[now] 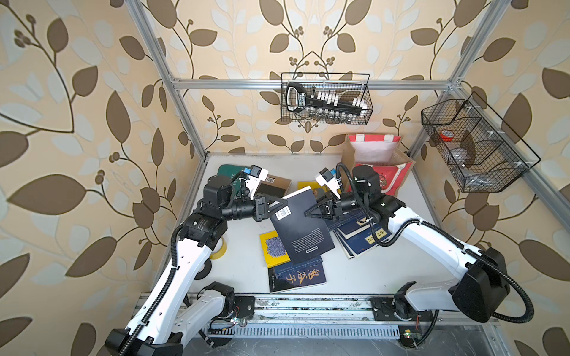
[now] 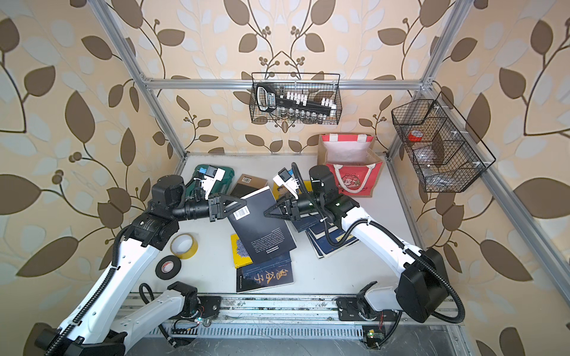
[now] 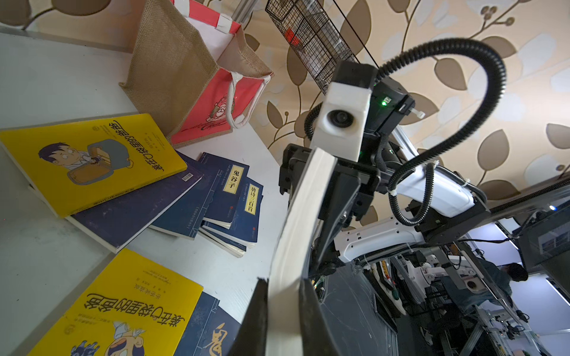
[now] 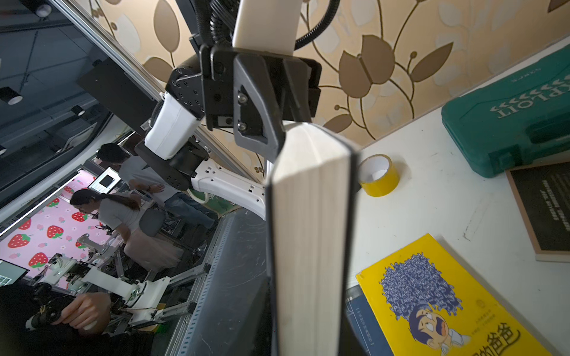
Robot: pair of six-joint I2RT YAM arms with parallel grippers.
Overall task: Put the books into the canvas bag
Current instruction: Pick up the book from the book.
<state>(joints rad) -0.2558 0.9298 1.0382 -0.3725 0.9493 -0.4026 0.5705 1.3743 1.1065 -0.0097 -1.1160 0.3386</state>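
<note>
Both top views are showing the two arms reaching inward from the lower corners of the frame, elbows bent and wrists pointing at each other over the middle of the table (image 1: 354, 277). The left tool (image 1: 282, 204) is pinching the left edge of a black book (image 1: 303, 234) near its barcode. The right tool (image 1: 308, 213) is gripping the opposite edge, so the book is hanging tilted between them, above the table. The left wrist view is showing its pale page edge (image 3: 293, 231) running from that tool's narrowly set fingers (image 3: 253, 323) to the other tool. Below it are lying a yellow book (image 1: 271, 249), a dark blue book (image 1: 296, 277) with gold characters, and a navy stack (image 1: 361, 243) at centre right. The canvas bag (image 1: 398, 177) is standing upright, mouth open, at the upper right of the table, beyond the right arm and apart from the held book.
</note>
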